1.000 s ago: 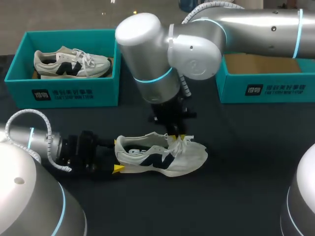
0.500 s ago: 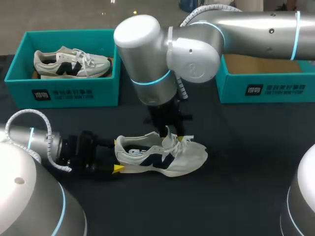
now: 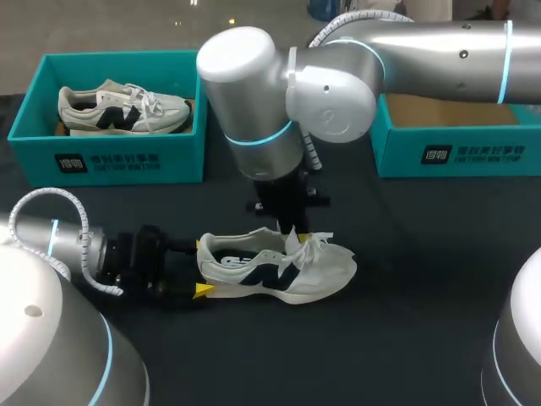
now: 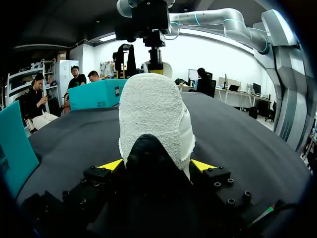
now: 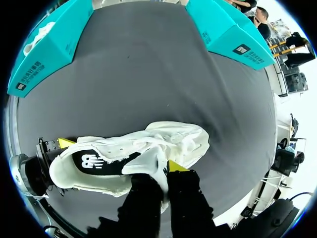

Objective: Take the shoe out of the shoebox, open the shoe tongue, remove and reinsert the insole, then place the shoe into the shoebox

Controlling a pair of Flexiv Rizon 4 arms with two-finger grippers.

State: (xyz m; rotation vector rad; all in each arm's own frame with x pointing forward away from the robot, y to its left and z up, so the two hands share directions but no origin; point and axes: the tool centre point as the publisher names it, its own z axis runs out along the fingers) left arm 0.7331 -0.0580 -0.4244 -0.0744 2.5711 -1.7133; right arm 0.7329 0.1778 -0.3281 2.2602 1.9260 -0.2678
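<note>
The shoe (image 3: 279, 271) stands on its sole well back from the table's front edge, about mid-width. My left gripper (image 4: 157, 165) is clamped across its heel. My right gripper (image 5: 159, 168), from above, pinches the tongue (image 5: 148, 161). I judge the shoe light, with a soft upper and a stiffer heel that makes the sounder hold. The loose laces (image 3: 317, 244) may snag. The left shoebox (image 3: 110, 156) and the right shoebox (image 3: 461, 152) stand along the back edge, well apart from the shoe.

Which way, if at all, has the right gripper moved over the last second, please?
Yes, slightly: the right gripper, shut on the tongue, has shifted toward the left shoebox, along the shoe toward its heel; the shoe has not moved.
</note>
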